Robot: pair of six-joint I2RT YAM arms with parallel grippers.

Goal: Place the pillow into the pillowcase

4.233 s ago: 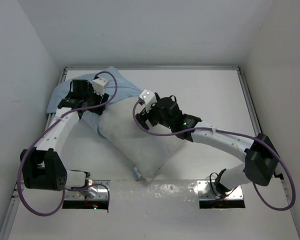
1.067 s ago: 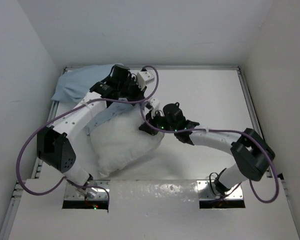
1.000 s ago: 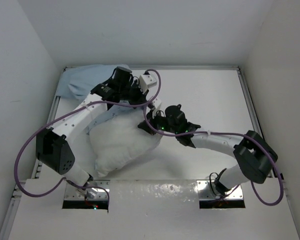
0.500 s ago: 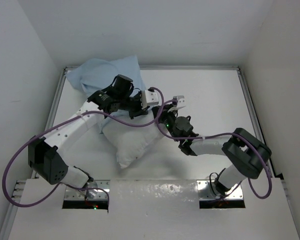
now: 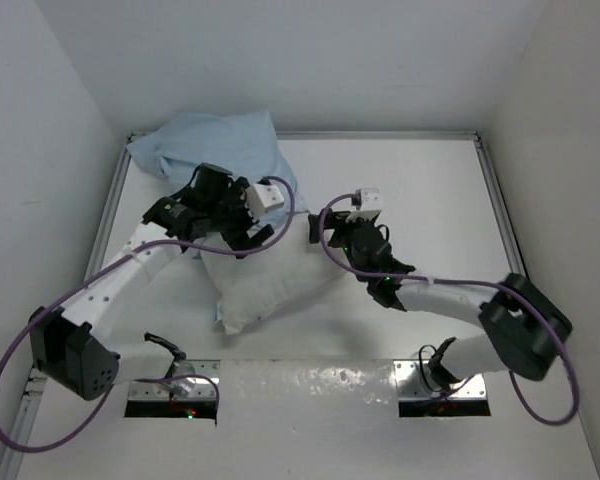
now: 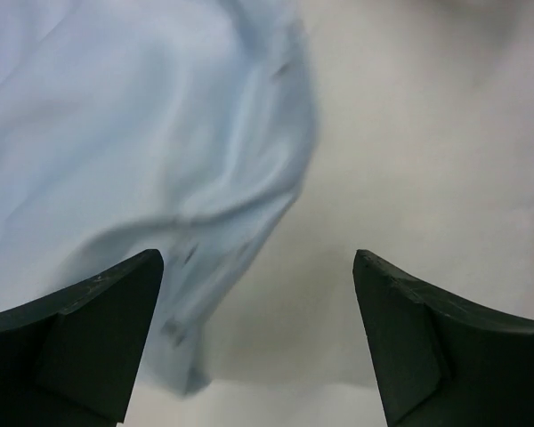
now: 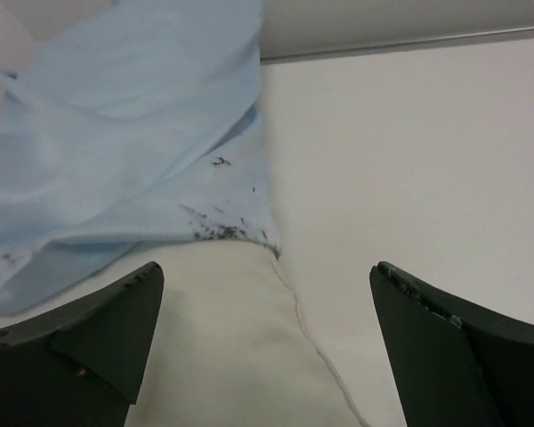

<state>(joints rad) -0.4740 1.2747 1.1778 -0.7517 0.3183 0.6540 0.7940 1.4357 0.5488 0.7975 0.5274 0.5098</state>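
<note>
Two claws, both mine, both spread wide with nothing pinched; left claw [image 6: 258, 276] over the line where blue cloth meets white; right claw [image 7: 262, 285] facing that same edge. Item: pillow [image 5: 270, 282], plump, off-white, aslant on the white bench [image 5: 420, 190]; near end bare, far end hidden beneath my left arm [image 5: 130, 270] and the cloth; depth inside not discernible. Item: pillowcase [image 5: 215, 145], thin, light blue, wrinkled, dark-specked, heaped at the far-left corner.

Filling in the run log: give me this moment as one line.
pillow: far end covered by pillowcase, near end bare | left gripper: open, empty | right gripper: open, empty
</note>
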